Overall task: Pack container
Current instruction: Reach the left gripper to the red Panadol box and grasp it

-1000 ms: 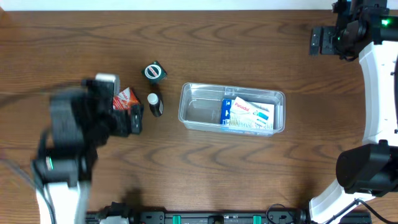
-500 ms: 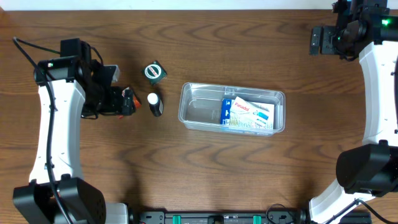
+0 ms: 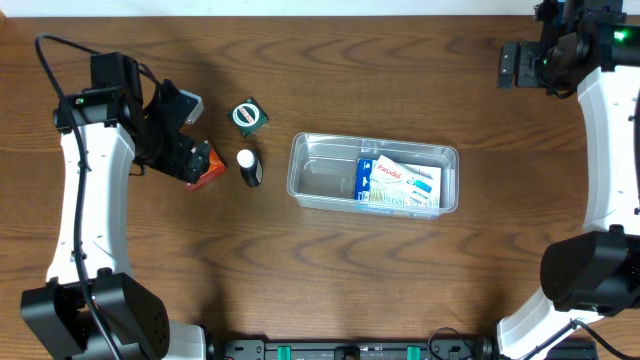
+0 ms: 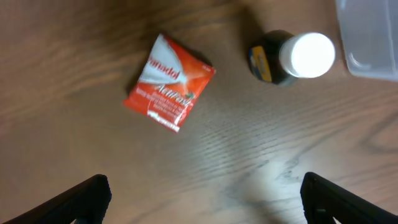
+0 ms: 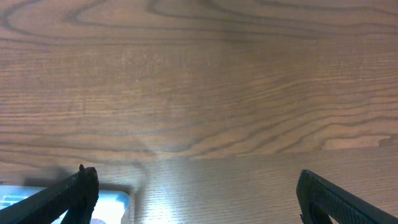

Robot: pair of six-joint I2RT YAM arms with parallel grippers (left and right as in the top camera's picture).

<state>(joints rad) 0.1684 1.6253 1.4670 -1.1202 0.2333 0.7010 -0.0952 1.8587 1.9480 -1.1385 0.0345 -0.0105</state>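
Overhead: container (image 3: 310,176) dead centre, a white box (image 3: 398,185) on a blue-and-white one at its 3 o'clock end, rest bare; red box (image 3: 206,165) and bottle (image 3: 248,167) outside at 9 o'clock.
Left wrist: left gripper (image 4: 205,183) spread, empty, red box at 11 o'clock; centre over it, square jaws to edges, descend.
Right wrist: right gripper (image 5: 196,180) spread, empty.

Wood tbl (image 3: 330,290): container (image 3: 322,178), red pkt (image 4: 169,83), bottle (image 3: 248,167), green box (image 3: 249,116).

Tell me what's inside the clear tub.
Two medicine boxes, a white one on a blue-and-white one, lie in the right half of the tub; the left half looks bare. Anything beneath the boxes is covered.
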